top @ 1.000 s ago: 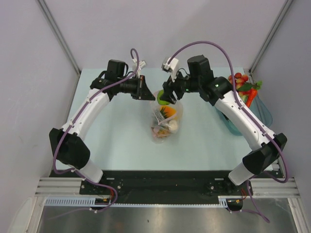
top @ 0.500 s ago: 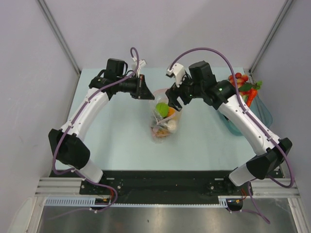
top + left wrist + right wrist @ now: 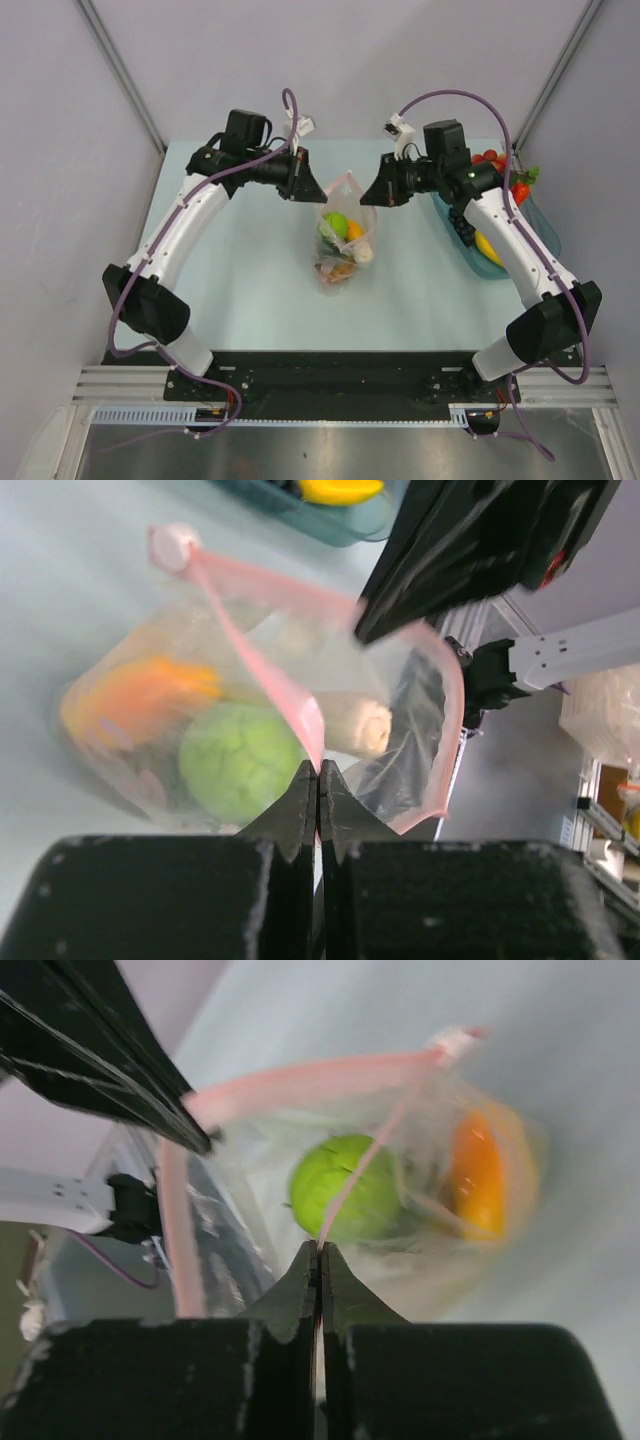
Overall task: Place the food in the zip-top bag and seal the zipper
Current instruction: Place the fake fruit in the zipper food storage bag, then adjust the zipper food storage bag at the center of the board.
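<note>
The clear zip-top bag (image 3: 345, 245) stands on the table between my two grippers, mouth up and held wide. Inside lie a green ball (image 3: 334, 221), an orange (image 3: 354, 230) and more small food beneath them. My left gripper (image 3: 318, 197) is shut on the pink zipper (image 3: 265, 675) at the bag's left side, with the strip pinched between its tips (image 3: 318, 767). My right gripper (image 3: 364, 196) is shut on the opposite strip of the zipper (image 3: 365, 1155), the green ball (image 3: 350, 1185) and orange (image 3: 475, 1175) just beyond it. The slider (image 3: 170, 546) sits at the far end.
A teal bowl (image 3: 470, 235) stands at the right edge of the table under my right arm, holding a banana (image 3: 487, 246), strawberries (image 3: 490, 157) and a carrot (image 3: 520, 190). Grey walls close in both sides and the back.
The green ball has gone from my right gripper into the bag. The right gripper then swung right and shut on the bag's mouth edge. The bag's mouth now stands pulled wider.
</note>
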Robot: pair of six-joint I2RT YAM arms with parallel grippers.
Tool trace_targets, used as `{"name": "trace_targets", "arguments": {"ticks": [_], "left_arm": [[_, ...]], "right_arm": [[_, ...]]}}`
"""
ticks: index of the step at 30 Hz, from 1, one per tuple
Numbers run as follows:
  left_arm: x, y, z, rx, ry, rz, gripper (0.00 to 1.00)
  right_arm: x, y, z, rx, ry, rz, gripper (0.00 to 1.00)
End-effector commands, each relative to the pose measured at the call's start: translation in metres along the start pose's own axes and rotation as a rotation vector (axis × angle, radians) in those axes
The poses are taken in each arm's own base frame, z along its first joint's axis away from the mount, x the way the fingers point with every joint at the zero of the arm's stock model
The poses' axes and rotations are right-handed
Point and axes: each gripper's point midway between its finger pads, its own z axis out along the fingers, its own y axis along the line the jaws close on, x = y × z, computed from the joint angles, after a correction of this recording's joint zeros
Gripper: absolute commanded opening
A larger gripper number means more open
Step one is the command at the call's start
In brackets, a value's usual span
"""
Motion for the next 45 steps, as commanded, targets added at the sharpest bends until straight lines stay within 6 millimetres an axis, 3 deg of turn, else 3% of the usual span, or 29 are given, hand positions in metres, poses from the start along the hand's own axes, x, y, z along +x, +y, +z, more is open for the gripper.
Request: {"name": "trace_targets", "arguments": {"ticks": [1, 4, 7, 12, 20, 21, 31, 32, 37, 40, 43, 44, 45], "left_arm": [[-0.011, -0.041, 0.004, 0.162, 0.02, 0.076, 0.0], [-0.001, -0.044, 0.017, 0.203, 0.058, 0.041, 0.0], [0.01, -0.041, 0.026, 0.223, 0.093, -0.003, 0.04], [0.021, -0.03, 0.03, 0.201, 0.084, -0.065, 0.16], [0.02, -0.057, 0.012, 0.283, 0.054, 0.001, 0.47], [0.019, -0.059, 0.01, 0.288, 0.054, 0.013, 0.56], [0.027, -0.048, 0.013, 0.205, 0.074, 0.042, 0.63], [0.025, -0.045, 0.015, 0.176, 0.07, 0.059, 0.69], [0.018, -0.006, 0.026, -0.109, 0.047, 0.116, 0.68], [0.014, 0.003, 0.028, -0.165, 0.036, 0.11, 0.61], [0.015, 0.005, 0.029, -0.181, 0.043, 0.131, 0.43], [0.018, 0.007, 0.029, -0.178, 0.058, 0.15, 0.3], [0.017, 0.006, 0.027, -0.178, 0.066, 0.174, 0.23]], "right_arm": [[-0.032, 0.077, 0.005, -0.176, -0.151, -0.024, 0.0], [-0.013, 0.067, 0.032, -0.129, -0.083, 0.029, 0.0], [-0.014, 0.056, 0.04, -0.082, -0.104, 0.047, 0.0], [-0.016, 0.044, 0.036, -0.015, -0.148, 0.015, 0.0], [-0.024, 0.019, 0.038, 0.151, -0.225, 0.094, 0.0], [-0.025, 0.017, 0.039, 0.166, -0.231, 0.105, 0.0], [-0.046, 0.019, 0.038, 0.228, -0.352, 0.148, 0.0], [-0.046, 0.02, 0.039, 0.228, -0.355, 0.147, 0.0], [-0.045, 0.026, 0.044, 0.24, -0.363, 0.145, 0.0], [-0.043, 0.026, 0.045, 0.253, -0.362, 0.148, 0.0], [-0.044, 0.028, 0.045, 0.246, -0.364, 0.138, 0.0], [-0.045, 0.029, 0.044, 0.244, -0.367, 0.132, 0.0], [-0.047, 0.03, 0.042, 0.239, -0.371, 0.12, 0.0]]}}
